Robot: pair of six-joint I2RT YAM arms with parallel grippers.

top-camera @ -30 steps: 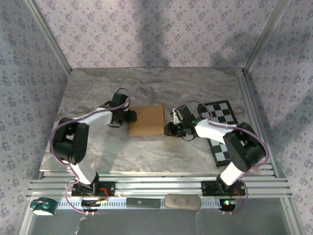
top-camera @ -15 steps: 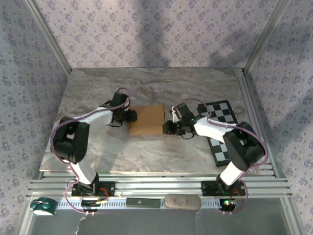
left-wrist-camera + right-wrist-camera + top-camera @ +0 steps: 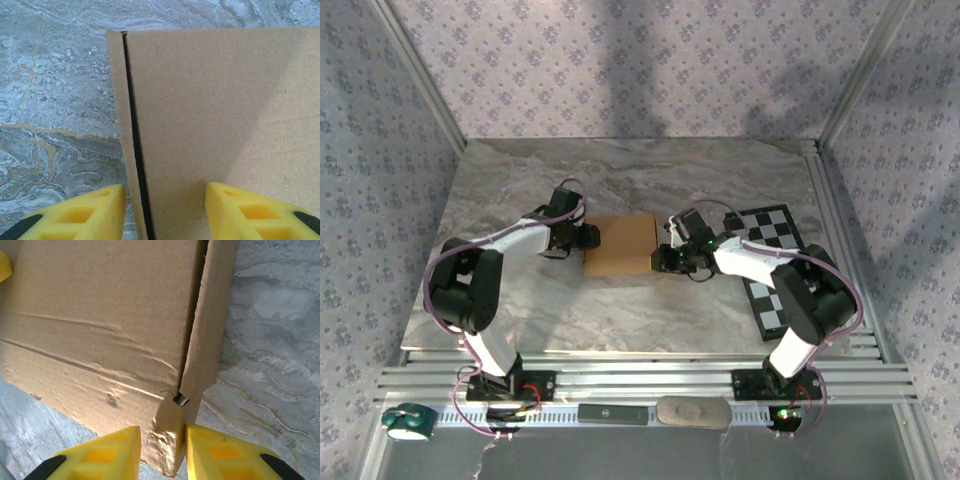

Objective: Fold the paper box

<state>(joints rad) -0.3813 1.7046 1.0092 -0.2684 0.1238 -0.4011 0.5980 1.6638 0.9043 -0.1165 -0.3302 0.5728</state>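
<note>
The paper box (image 3: 620, 245) is a shallow tan cardboard box lying flat mid-table. My left gripper (image 3: 585, 240) stands at its left edge. In the left wrist view the box (image 3: 215, 100) lies under that gripper (image 3: 165, 195). The jaws are part open astride the side wall, one yellow finger (image 3: 85, 215) outside over the marble, the other (image 3: 255, 212) over the lid. My right gripper (image 3: 663, 260) is at the box's near right corner. In the right wrist view the box (image 3: 100, 315) has a crumpled corner flap, and the gripper (image 3: 163, 437) is part open astride it.
A black-and-white checkered board (image 3: 775, 270) lies on the table to the right, partly under the right arm. Patterned walls enclose the table (image 3: 620, 170) on three sides. A tape roll (image 3: 405, 422), a black bar (image 3: 613, 414) and a grey oblong (image 3: 692, 411) sit on the front rail.
My right gripper has shifted a little left, closer onto the box's right corner. The left arm and the box have stayed where they were.
</note>
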